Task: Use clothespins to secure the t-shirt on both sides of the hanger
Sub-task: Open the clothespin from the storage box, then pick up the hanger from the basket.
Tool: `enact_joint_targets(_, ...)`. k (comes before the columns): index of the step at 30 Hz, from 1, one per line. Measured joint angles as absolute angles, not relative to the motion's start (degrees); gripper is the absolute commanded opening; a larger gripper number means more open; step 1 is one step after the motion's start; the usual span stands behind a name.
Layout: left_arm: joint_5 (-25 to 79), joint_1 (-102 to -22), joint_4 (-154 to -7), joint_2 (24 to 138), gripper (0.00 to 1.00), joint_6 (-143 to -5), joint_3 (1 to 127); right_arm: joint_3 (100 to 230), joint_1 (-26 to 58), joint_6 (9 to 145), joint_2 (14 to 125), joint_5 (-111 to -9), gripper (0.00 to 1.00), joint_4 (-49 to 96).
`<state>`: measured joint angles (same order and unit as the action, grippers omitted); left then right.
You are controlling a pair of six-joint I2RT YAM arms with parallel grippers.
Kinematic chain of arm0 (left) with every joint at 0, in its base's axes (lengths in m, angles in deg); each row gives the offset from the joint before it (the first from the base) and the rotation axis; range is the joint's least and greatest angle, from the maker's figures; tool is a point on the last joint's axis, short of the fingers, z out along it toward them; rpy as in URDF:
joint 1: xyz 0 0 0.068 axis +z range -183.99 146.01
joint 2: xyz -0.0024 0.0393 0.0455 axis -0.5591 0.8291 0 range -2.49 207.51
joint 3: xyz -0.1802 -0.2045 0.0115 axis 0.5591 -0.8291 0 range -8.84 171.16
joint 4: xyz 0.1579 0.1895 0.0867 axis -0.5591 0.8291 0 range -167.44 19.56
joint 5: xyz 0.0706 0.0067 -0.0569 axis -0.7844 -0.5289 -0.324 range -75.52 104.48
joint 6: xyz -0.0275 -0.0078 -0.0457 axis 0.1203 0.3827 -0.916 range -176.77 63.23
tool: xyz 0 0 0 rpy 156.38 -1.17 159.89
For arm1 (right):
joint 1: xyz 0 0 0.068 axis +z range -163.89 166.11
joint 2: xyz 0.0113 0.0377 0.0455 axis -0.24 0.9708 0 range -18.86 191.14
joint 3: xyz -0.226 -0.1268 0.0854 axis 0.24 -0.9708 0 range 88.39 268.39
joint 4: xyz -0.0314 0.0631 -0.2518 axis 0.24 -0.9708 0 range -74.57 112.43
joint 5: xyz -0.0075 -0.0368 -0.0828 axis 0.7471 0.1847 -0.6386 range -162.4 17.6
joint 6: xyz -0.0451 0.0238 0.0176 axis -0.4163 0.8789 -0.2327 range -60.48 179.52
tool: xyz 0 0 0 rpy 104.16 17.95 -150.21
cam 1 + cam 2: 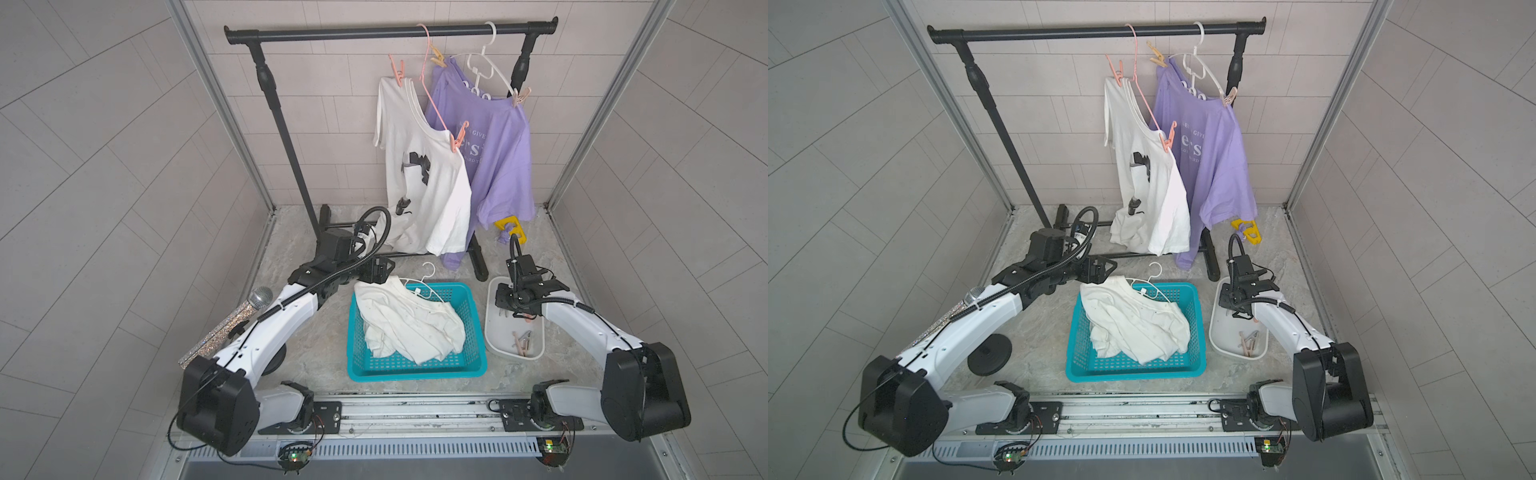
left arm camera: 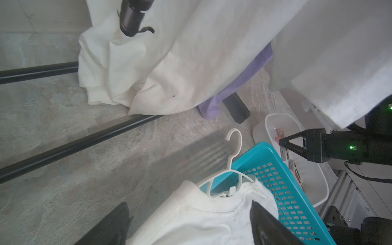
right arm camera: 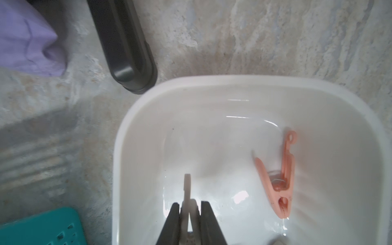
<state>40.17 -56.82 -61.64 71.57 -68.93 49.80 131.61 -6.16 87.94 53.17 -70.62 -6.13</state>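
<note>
A crumpled white t-shirt (image 1: 411, 324) lies in the teal basket (image 1: 357, 365) with a white hanger (image 1: 424, 282) in its collar, the hook poking over the far rim. My left gripper (image 2: 188, 212) is open and hovers at the basket's far left corner, its fingers on either side of the collar (image 2: 191, 216). In the white tray (image 3: 233, 80), my right gripper (image 3: 190, 203) is shut on a pale clothespin (image 3: 187, 191). A salmon-pink clothespin (image 3: 280, 180) lies loose beside it. More clothespins (image 1: 523, 343) sit at the tray's near end.
The black clothes rack (image 1: 390, 30) at the back holds a white t-shirt (image 1: 424, 187) and a purple t-shirt (image 1: 498, 158), both pinned on hangers. The rack foot (image 1: 478, 262) stands behind the gap between basket and tray. A glittery microphone (image 1: 232, 324) is at left, a yellow object (image 1: 511, 226) behind the tray.
</note>
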Motion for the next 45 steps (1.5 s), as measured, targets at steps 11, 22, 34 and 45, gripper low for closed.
enact_joint_targets(11,48.7,-59.3,-55.9,86.7,0.93,-65.7,64.7,129.2,-6.2,84.3,45.5,-66.7,0.00,-3.7)
enact_joint_targets(22,55.7,-60.7,-45.8,99.9,0.91,-55.4,76.5,129.2,-6.2,82.7,41.2,-67.1,0.00,-3.6)
enact_joint_targets(34,58.7,-61.9,-36.9,111.2,0.87,-46.3,87.3,129.2,-6.2,82.6,40.2,-67.1,0.00,-4.4)
enact_joint_targets(45,63.2,-62.5,-36.4,116.5,0.77,-44.8,91.3,129.2,-6.2,82.5,39.1,-67.4,0.00,-5.2)
